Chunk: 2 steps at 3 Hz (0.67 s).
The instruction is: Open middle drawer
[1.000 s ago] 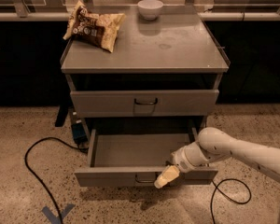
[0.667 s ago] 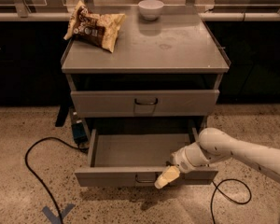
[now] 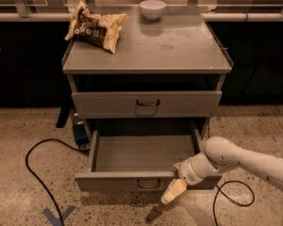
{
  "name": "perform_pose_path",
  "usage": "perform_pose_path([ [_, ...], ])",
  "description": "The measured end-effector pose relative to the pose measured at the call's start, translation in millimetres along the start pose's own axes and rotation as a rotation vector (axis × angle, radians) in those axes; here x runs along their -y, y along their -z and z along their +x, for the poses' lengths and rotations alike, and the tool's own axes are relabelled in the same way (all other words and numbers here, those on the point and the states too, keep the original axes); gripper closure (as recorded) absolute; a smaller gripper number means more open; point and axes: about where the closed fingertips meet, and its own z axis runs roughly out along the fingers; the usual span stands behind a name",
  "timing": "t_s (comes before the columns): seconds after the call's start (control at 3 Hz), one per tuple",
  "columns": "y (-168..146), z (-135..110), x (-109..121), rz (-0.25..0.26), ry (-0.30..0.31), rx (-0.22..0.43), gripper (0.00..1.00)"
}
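Note:
The middle drawer (image 3: 114, 181) of the grey metal cabinet stands pulled out toward me, and its shallow inside (image 3: 141, 152) is bare. Its small dark wire handle (image 3: 148, 184) is on the low front. My gripper (image 3: 174, 190) is at the drawer's front edge, just right of the handle, and points down over the front. My white arm (image 3: 236, 160) comes in from the right. The top drawer (image 3: 146, 104), taller with a recessed plate under its handle, is closed. The lowest drawer is hidden under the open one.
A snack bag (image 3: 94, 28) and a white bowl (image 3: 152, 9) sit on the cabinet top (image 3: 179, 46). A black cable (image 3: 35, 173) loops on the floor at left, another cable (image 3: 233, 194) at right. Blue tape (image 3: 56, 216) marks the floor.
The middle drawer's front and my gripper have come a little further out toward me. Nothing else has moved.

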Motion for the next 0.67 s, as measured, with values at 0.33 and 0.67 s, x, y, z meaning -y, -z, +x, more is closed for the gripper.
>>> perform_pose_path([
  [0.33,26.1,24.9,-47.5,-0.069,0.021,-0.046,0.0],
  [0.67,12.6,23.8,-45.3,-0.07,0.019,-0.055,0.0],
])
